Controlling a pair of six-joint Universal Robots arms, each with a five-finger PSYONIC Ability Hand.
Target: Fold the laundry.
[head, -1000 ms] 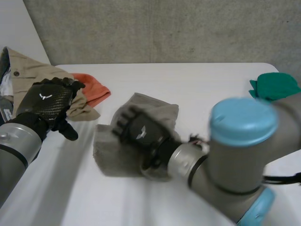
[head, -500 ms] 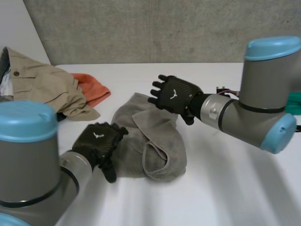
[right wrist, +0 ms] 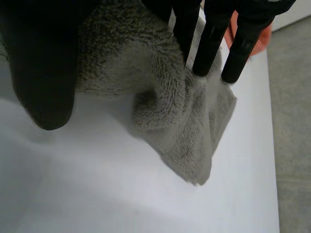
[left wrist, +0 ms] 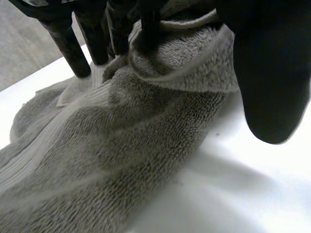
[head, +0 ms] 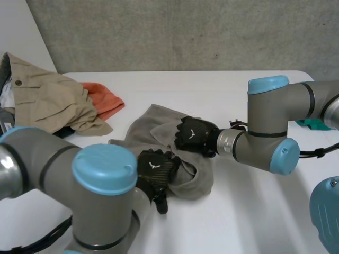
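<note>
Grey towel [head: 151,124] lies bunched mid-table [head: 238,90]. Note that neither hand has closed onto it yet: left hand [head: 153,169] is at its near edge, right hand [head: 193,135] is over a middle fold. You probably spread it next.

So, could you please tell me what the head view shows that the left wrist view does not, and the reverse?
The head view adds the right hand over the crumpled grey terry towel near its middle, plus a beige shirt and an orange cloth at the table's far left. The left wrist view adds the close detail: a raised towel fold between the left hand's open fingers and thumb. Both share the left hand, the towel and the white table.
</note>
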